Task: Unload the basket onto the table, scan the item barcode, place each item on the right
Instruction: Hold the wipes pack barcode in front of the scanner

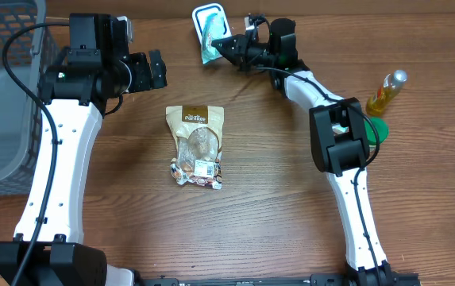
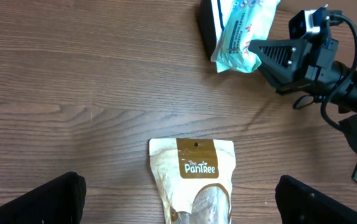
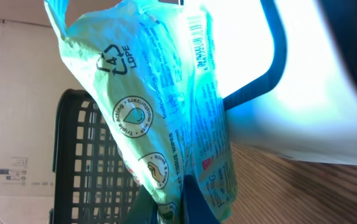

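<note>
Nearby, the left tool (image 1: 160, 70) hangs released over the brown pouch (image 1: 196, 145), which lies flat on the surface (image 1: 275, 206), and it threatens little from there. Farther off, the right tool (image 1: 225, 45) is clenched on one end of the soft wipes packet (image 1: 209, 36), held at the scanner (image 1: 211, 9) by the far edge. The film may sag or crease, turning its barcode (image 3: 195, 38) off the window, or it may slip from so slim a pinch.

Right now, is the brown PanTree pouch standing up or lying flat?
Lying flat. The PanTree pouch shows its whole front face upward on the wooden table.
</note>
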Motion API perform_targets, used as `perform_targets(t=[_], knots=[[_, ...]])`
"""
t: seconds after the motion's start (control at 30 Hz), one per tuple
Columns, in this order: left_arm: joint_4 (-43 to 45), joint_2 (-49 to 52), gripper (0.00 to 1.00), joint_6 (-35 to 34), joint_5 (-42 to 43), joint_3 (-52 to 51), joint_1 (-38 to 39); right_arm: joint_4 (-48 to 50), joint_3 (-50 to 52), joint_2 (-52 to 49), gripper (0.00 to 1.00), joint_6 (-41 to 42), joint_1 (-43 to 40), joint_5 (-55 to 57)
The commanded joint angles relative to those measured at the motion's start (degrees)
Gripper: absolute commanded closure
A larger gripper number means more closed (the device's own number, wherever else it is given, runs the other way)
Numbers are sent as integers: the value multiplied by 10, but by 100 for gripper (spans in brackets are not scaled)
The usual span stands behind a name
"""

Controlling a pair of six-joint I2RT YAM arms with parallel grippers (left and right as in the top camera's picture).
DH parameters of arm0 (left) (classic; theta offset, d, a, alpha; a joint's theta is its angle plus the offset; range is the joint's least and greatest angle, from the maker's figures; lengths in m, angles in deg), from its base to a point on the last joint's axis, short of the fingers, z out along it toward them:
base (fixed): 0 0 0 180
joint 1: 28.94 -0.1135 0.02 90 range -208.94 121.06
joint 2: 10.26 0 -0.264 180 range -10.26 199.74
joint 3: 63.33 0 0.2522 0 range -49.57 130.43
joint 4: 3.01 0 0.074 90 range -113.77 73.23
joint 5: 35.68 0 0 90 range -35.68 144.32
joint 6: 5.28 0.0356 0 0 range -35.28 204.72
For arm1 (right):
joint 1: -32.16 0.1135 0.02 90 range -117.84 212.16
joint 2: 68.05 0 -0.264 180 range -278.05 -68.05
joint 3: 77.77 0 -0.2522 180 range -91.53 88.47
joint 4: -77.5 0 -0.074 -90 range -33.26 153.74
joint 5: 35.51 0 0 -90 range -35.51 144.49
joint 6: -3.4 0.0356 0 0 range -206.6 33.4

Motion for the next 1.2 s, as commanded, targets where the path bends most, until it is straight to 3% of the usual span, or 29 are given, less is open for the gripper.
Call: perform_targets(t=[0.0, 0.77, 1.0, 1.17], knots=[[1, 0, 0, 13, -1, 7, 1, -5, -13, -3, 96, 15, -14, 22], [1, 0, 1, 13, -1, 7, 1, -42, -13, -3, 96, 15, -14, 27], [1, 0, 1, 13, -1, 7, 1, -112, -13, -3, 96, 15, -14, 39], [1, 0, 0, 13, -1, 7, 1, -92, -13, -3, 96, 24, -14, 37]])
